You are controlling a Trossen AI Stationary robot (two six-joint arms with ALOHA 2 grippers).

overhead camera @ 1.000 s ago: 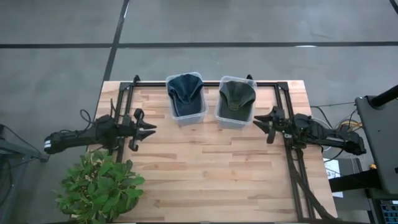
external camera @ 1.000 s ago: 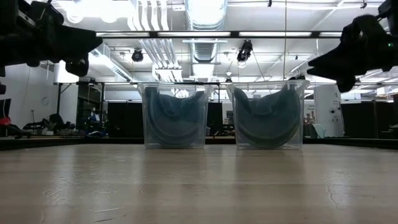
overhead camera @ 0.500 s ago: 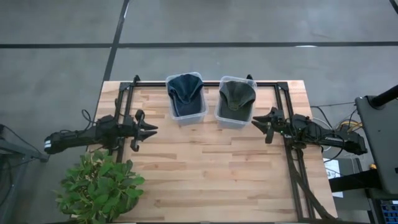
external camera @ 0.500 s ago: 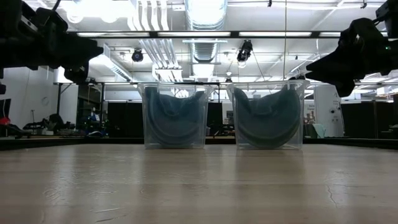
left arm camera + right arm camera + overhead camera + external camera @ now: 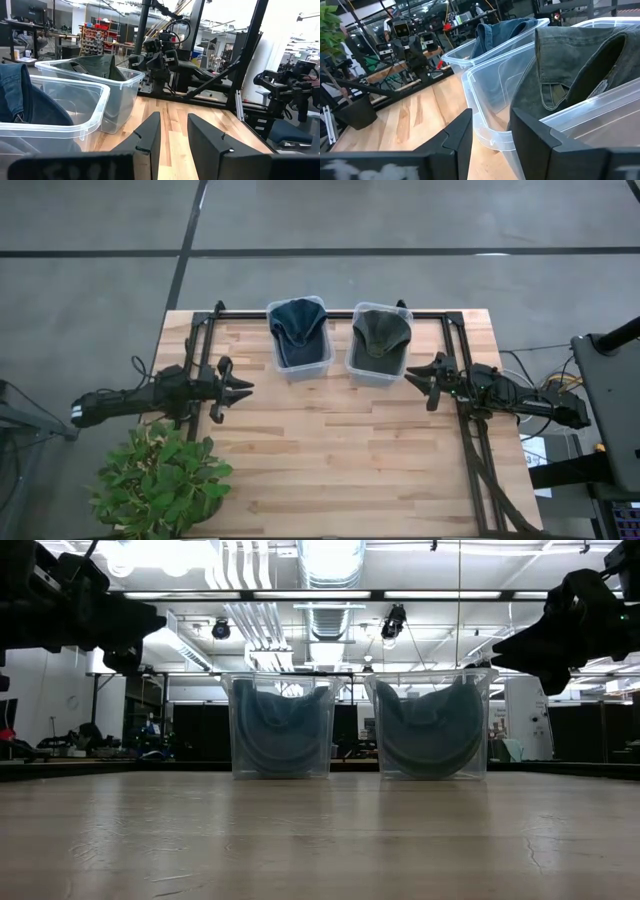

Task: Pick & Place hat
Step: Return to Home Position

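Both caps lie in bins standing side by side at the middle of the desk's (image 5: 340, 450) back edge. The blue cap (image 5: 297, 328) is in the left bin (image 5: 300, 374) and the dark cap (image 5: 380, 332) in the right bin (image 5: 372, 379), which may hold a second cap beneath, though I cannot tell. The left claw (image 5: 240, 388) hangs over the desk near its left edge and the right claw (image 5: 415, 376) near its right edge, each empty, fingers moderately apart, pointing inward across the desk. The caps look light and soft, with crumpled, floppy crowns and probably stiffer brims. A pinch on a brim, or on a fold standing above a bin's rim, should hold; neither cap seems fragile or slippery.
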